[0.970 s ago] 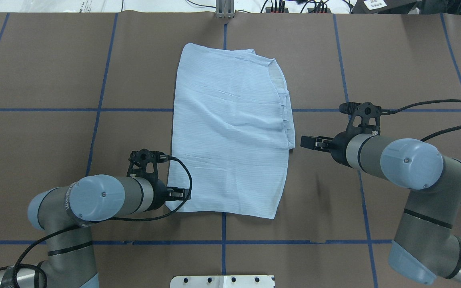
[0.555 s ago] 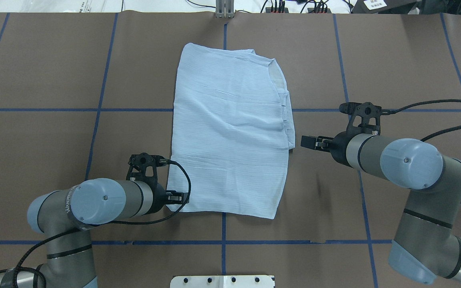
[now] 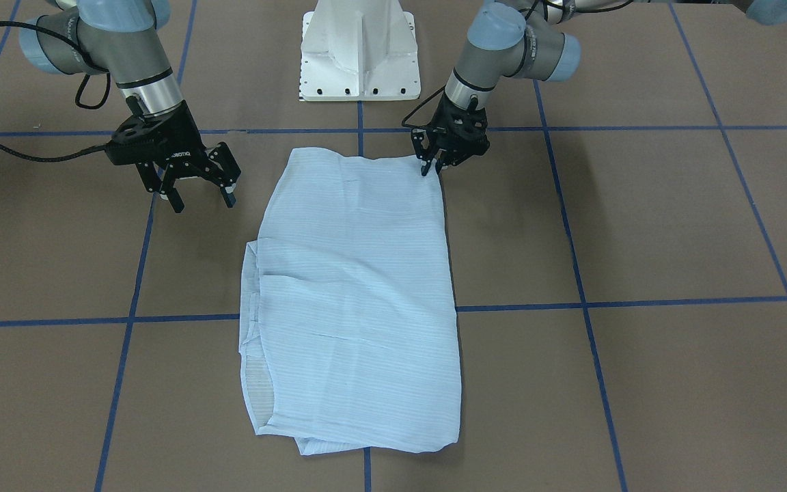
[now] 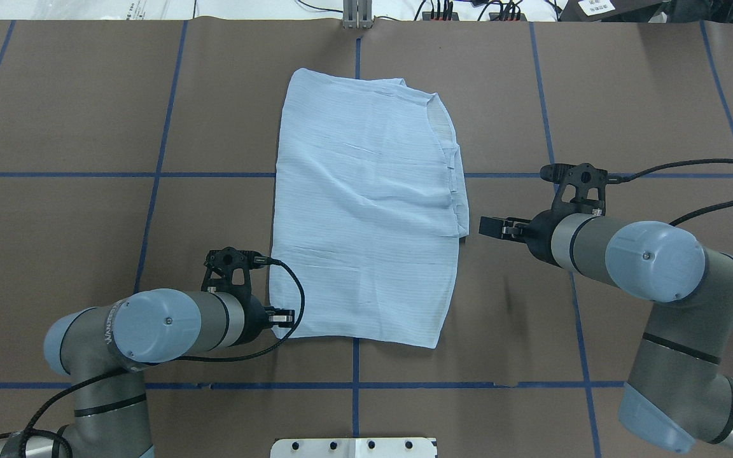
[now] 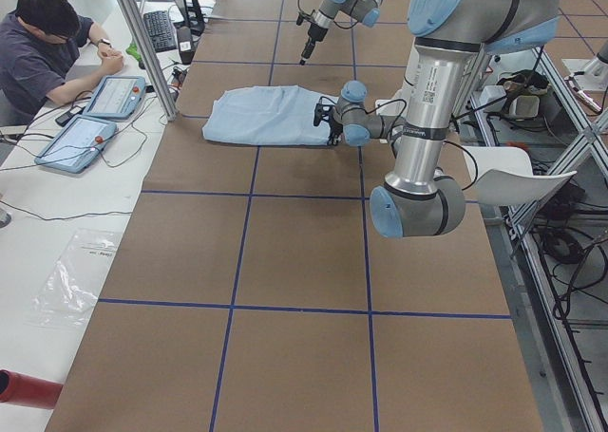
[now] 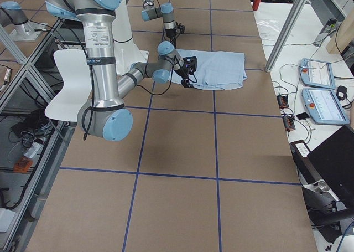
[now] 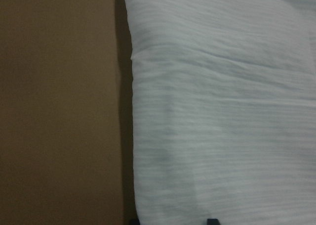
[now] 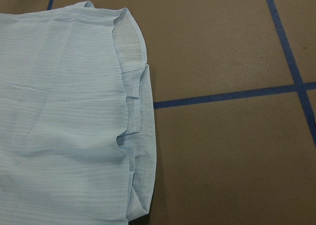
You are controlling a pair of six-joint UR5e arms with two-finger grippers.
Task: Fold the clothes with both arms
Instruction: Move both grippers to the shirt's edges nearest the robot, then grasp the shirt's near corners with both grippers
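Shirt (image 4: 366, 216) is sitting pretty much dead centre on the brown counter (image 4: 86, 254). It's folded into a long light blue rectangle that runs away from the robot and crosses one of the blue tape lines (image 4: 214, 174). Mostly smooth, with a few shallow creases. The tidy fold edge is on the robot's left. The messier side, with stacked layers and a sheer strip poking out, is on its right, and the right wrist view shows that bit nicely.

Left end effector (image 3: 432, 167) is down at the shirt's near corner on the robot's left, tips right at the cloth. Its fingers are pulled in narrow but not closed. In the left wrist view both fingertips (image 7: 212, 221) peek in at the bottom with flat, unbunched fabric between them, one about at the shirt's edge and the other over the cloth. So nothing pinched as far as I can see.

Right end effector (image 3: 203, 202) is spread wide and holding nothing. It hangs above bare counter just off the shirt's right edge, about halfway along, not touching it.

The left side view also catches a person (image 5: 43, 57) seated off to the side with two tablets (image 5: 116, 97) in front.
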